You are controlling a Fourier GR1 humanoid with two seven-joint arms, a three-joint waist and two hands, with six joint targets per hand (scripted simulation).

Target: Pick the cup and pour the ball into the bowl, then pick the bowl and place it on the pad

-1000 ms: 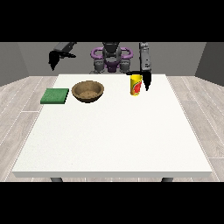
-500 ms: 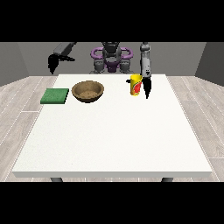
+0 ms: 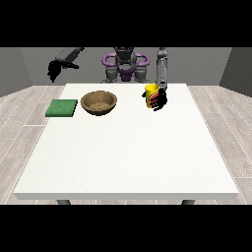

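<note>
Standing near the far edge of the white desk [image 3: 126, 157], w/ the hand at the view's right [image 3: 158, 100] wrapped round it, fingers curled on its front, is the yellow cup [image 3: 150, 93]; the ball can't be made out. The brown bowl [image 3: 99, 103] sits to its left, well apart, & the green pad [image 3: 62, 108] lies just beside the bowl, farther left. The hand at the view's left [image 3: 53, 70] hangs in the air off the desk's far-left corner, holding nothing; can't tell how its fingers lie.
</note>
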